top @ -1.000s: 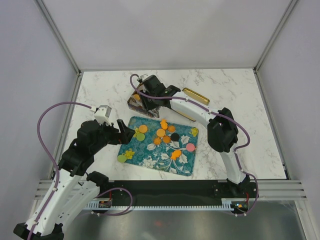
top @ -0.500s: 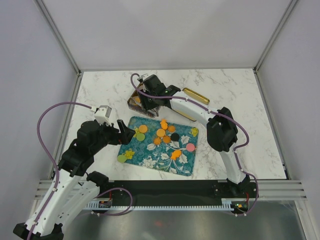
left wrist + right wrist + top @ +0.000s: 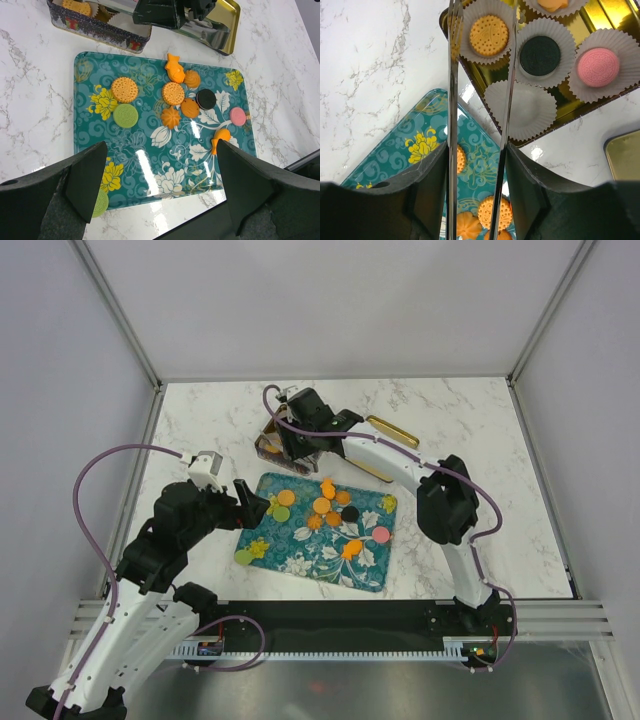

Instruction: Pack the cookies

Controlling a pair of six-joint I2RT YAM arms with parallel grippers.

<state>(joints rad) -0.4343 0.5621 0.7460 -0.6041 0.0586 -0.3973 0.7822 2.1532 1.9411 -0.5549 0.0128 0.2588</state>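
Several cookies lie on the teal flowered tray [image 3: 300, 552]: orange ones [image 3: 321, 505], a black one [image 3: 350, 512], a pink one [image 3: 381, 534] and green ones [image 3: 282, 513]. My left gripper [image 3: 162, 165] is open and empty, above the tray's near-left edge; a green cookie [image 3: 125, 115] and an orange cookie [image 3: 124, 89] lie ahead of it. My right gripper [image 3: 476, 150] holds metal tongs [image 3: 452, 75], their blades apart with nothing between them, over the tin [image 3: 268, 448]. In the tin, paper cups hold an orange cookie [image 3: 489, 35], a black one [image 3: 540, 55] and a pink one [image 3: 598, 67].
One paper cup [image 3: 520, 110] in the tin is empty. The gold tin lid [image 3: 392, 431] lies right of the tin. The frame's posts and walls ring the marble table [image 3: 470, 420].
My right gripper with the tongs has stayed in place over the tin. The left arm has not moved.
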